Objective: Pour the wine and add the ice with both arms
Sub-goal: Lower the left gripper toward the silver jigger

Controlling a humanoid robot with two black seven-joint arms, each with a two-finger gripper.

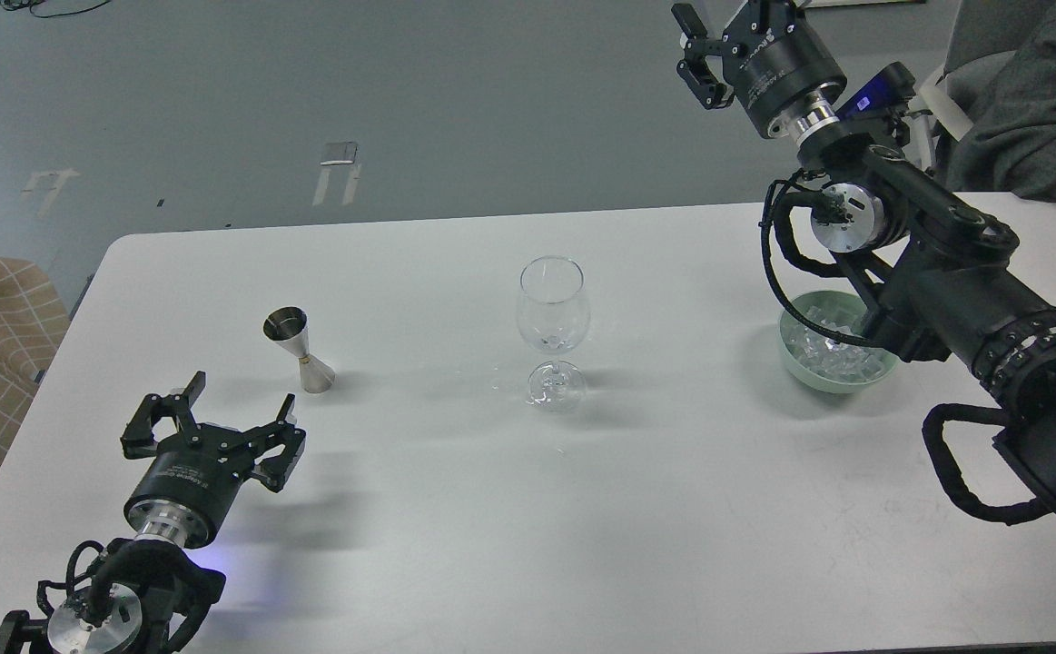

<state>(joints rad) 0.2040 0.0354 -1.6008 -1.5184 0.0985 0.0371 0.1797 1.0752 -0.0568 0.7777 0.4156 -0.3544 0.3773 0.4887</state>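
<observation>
Even overhead light, soft shadows on table [419, 545], sharp focus.

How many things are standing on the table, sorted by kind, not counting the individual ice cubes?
Metal jigger: 1
Wine glass: 1
Green bowl holding ice cubes: 1
Total: 3

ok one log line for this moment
left gripper open, near jigger | right gripper raised, empty | wine glass upright | ice in bowl
</observation>
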